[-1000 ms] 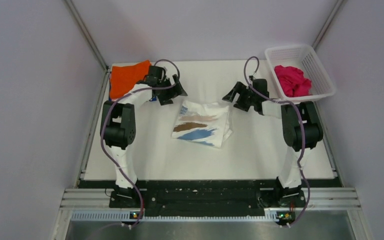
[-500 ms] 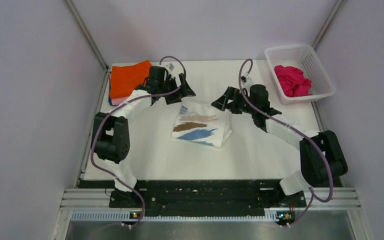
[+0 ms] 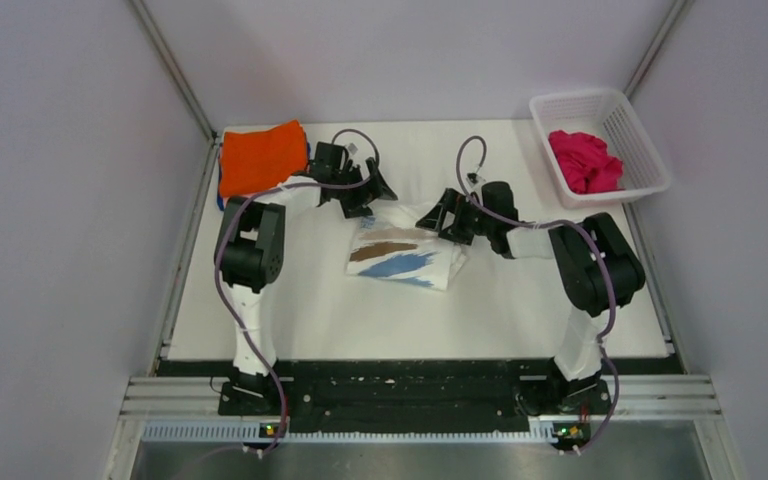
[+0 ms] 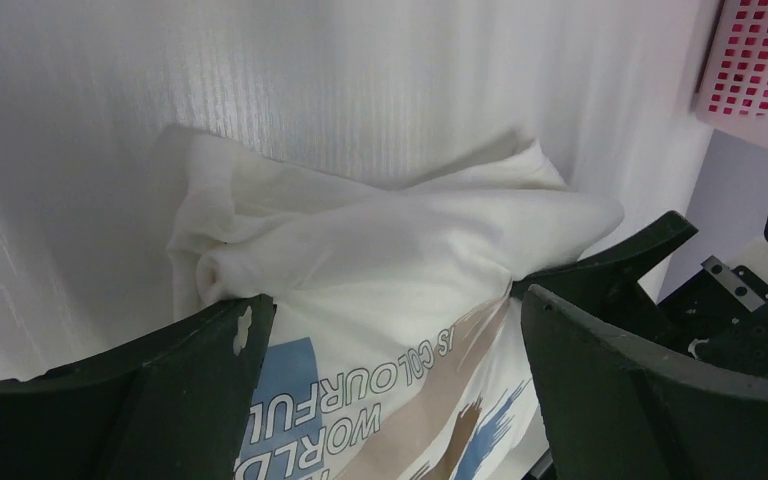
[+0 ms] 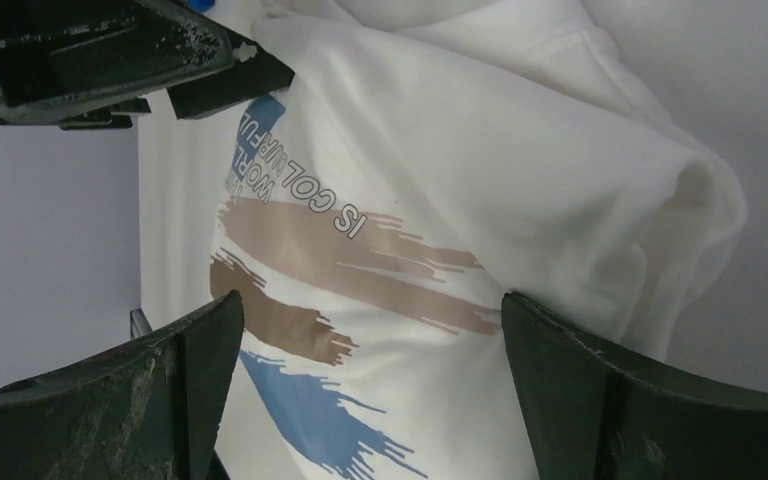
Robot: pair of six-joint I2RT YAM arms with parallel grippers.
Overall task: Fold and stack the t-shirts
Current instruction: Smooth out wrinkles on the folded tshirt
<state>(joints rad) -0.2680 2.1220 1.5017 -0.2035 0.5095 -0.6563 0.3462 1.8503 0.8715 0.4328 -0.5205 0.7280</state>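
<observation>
**Both grippers spread wide over the printed shirt**

The printed shirt lies roughly folded at the middle of the table, its brown, tan and blue strokes facing up. Its far edge is bunched and lumpy. The left gripper sits at the shirt's far left corner and the right gripper at its far right corner, the two pointing toward each other.

Both are released — jaws wide apart, nothing clamped. In the left wrist view the dark fingers stand either side of the crumpled white cloth. In the right wrist view the fingers straddle the print, with the cloth between them but not pinched.

The orange shirt lies folded at the table's far left corner. The magenta shirt is crumpled in the basket at the far right — well apart from both arms.
</observation>
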